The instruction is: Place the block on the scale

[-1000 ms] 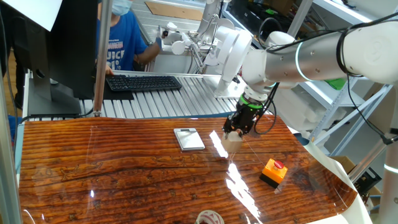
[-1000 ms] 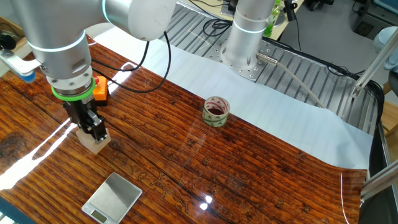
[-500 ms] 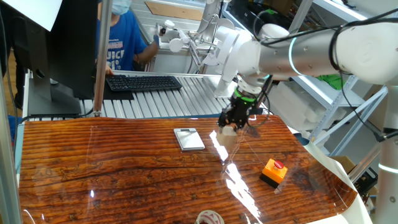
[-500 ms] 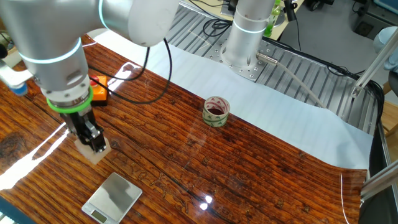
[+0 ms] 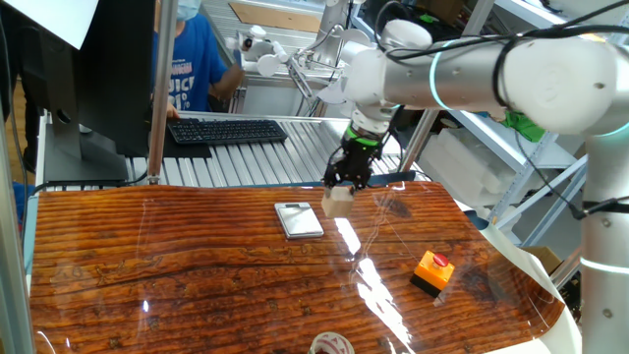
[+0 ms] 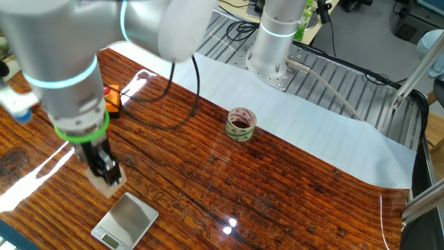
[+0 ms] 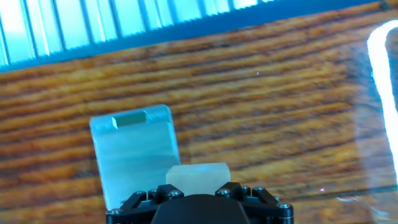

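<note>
The gripper point(image 5: 339, 194) points straight down, clamped on the block point(image 5: 337, 201), carrying it clear of the table point(image 5: 197, 275). The scale point(image 5: 299, 220) lies flat just beside the block, toward the keyboard point(image 5: 226, 130) side; the block overlaps its near edge, not yet centred.

Opposing table views, downward hand view
</note>
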Robot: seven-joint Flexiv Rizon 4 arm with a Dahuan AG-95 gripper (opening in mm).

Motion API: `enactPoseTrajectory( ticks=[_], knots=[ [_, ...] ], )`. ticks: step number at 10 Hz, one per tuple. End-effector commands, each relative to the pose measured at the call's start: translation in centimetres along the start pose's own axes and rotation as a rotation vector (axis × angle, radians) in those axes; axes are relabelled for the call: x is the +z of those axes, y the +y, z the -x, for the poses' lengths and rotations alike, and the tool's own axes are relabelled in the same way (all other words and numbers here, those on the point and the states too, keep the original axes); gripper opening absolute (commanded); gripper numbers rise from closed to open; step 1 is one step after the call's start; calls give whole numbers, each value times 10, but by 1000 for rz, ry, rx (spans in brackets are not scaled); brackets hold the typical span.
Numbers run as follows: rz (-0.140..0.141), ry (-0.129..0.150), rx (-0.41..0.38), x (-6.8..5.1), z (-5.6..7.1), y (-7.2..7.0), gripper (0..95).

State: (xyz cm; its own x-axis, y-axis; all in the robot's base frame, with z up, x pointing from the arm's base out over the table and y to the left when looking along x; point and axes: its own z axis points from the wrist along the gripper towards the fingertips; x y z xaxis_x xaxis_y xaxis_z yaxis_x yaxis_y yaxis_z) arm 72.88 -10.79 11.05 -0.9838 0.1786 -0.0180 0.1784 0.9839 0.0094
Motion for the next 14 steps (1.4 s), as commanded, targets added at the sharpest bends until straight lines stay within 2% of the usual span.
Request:
enactPoseTrajectory(
  ticks=[1,4,5,8,10,12,14],
  knots=[
    [-2,2,9,1,8,10,0],
    [-9,8,31,-5,20,33,0],
    [-6,5,28,-4,21,38,0],
    [-1,-9,0,10,26,48,0],
    [-1,-12,-14,15,26,55,0],
    [-8,-10,-56,16,27,58,0],
    [-12,-11,-65,17,27,58,0]
  ],
)
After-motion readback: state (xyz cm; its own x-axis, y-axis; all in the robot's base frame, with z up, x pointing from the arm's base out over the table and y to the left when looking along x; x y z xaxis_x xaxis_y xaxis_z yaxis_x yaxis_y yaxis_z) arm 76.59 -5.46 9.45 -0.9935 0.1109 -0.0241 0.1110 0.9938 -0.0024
